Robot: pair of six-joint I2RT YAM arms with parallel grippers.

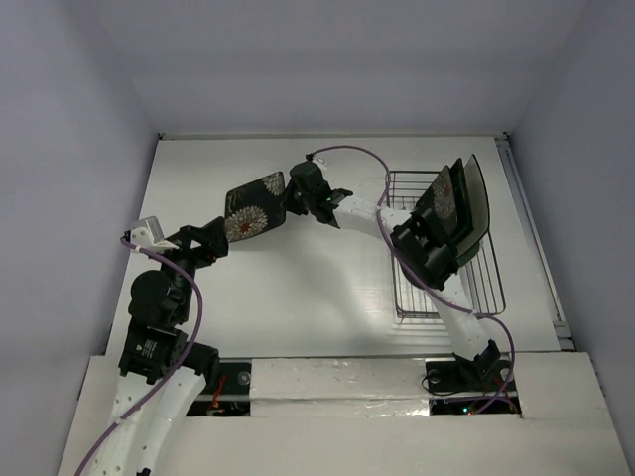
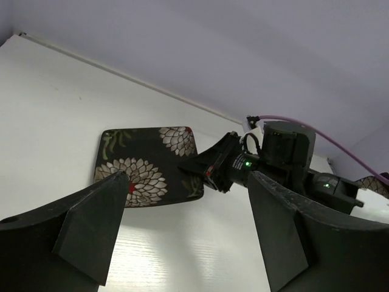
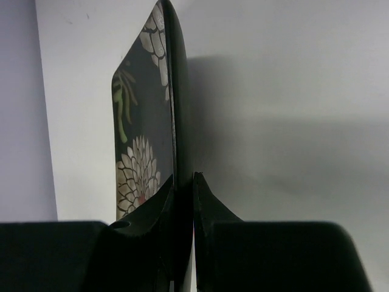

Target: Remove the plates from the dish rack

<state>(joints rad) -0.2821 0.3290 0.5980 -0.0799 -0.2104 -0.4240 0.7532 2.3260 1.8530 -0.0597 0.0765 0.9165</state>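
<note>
My right gripper (image 1: 295, 198) is shut on the edge of a black plate with white-red flowers (image 1: 253, 208) and holds it tilted over the white table, left of the dish rack (image 1: 486, 288). In the right wrist view the plate (image 3: 143, 121) is edge-on between the closed fingers (image 3: 184, 182). In the left wrist view the same plate (image 2: 143, 167) lies ahead, with the right gripper (image 2: 213, 170) on its right edge. My left gripper (image 1: 213, 241) is open and empty just below-left of the plate; its jaws stand wide apart (image 2: 188, 194). Three plates stand in the rack's far end: one black flowered (image 1: 446, 203), one black behind it, one dark-rimmed (image 1: 479, 198).
The grey wire rack sits at the right side of the table, and my right arm (image 1: 427, 253) crosses over its near half. White walls close the table at the back and sides. A purple cable (image 1: 347, 151) loops above the right wrist.
</note>
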